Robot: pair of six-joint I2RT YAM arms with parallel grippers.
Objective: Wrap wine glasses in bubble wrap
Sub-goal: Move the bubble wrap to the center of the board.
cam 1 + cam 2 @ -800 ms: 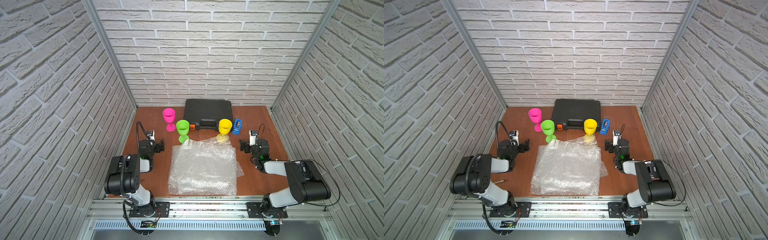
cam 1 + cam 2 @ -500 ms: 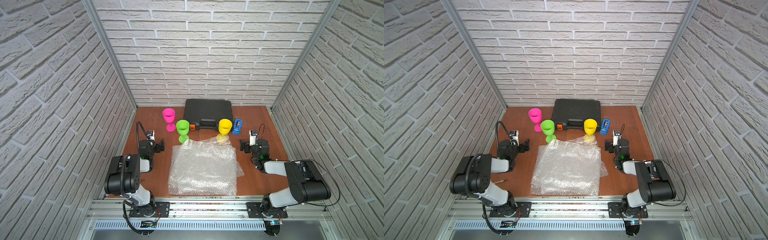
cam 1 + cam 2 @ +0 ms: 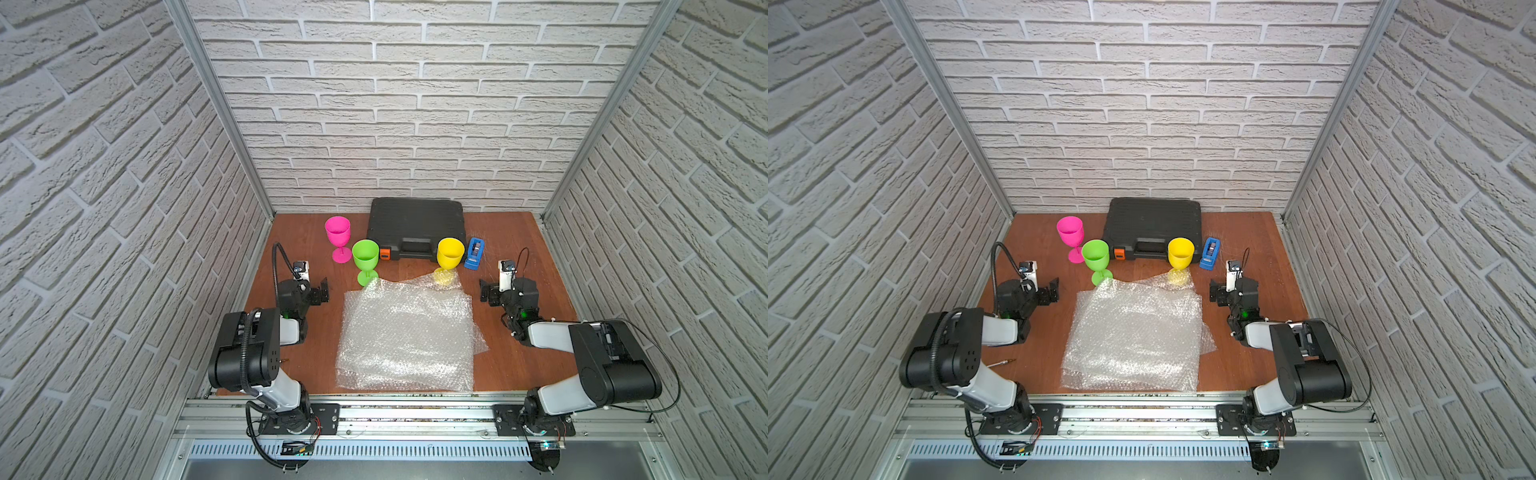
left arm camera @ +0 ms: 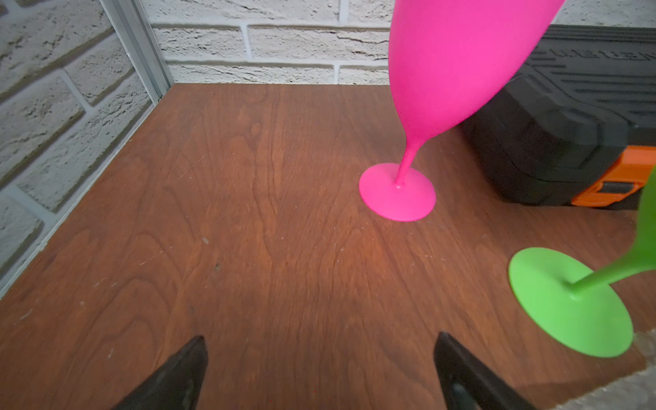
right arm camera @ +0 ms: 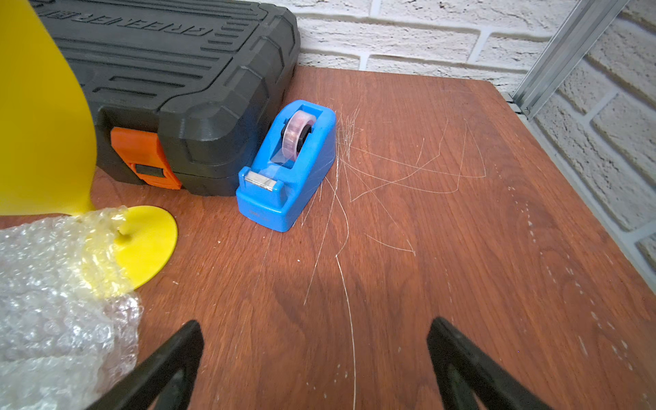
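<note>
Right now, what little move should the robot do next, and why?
Probably the right gripper should ease toward the yellow goblet and take hold of it. It and the left gripper are both open and empty. That goblet stands upright, closest to the right gripper, and a corner of the bubble wrap lies over part of its foot.

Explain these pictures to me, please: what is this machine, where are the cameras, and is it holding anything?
The left arm and right arm are one robot, mounted at a wooden table. Two pictures look down from overhead; two come from cameras on the wrists, showing black pincer tips. On the table stand a pink goblet, a green goblet and a yellow goblet, near a black tool case and a blue tape dispenser. Bubble wrap lies in the middle, overlapping the yellow foot. The left gripper and right gripper are open, holding nothing.
</note>
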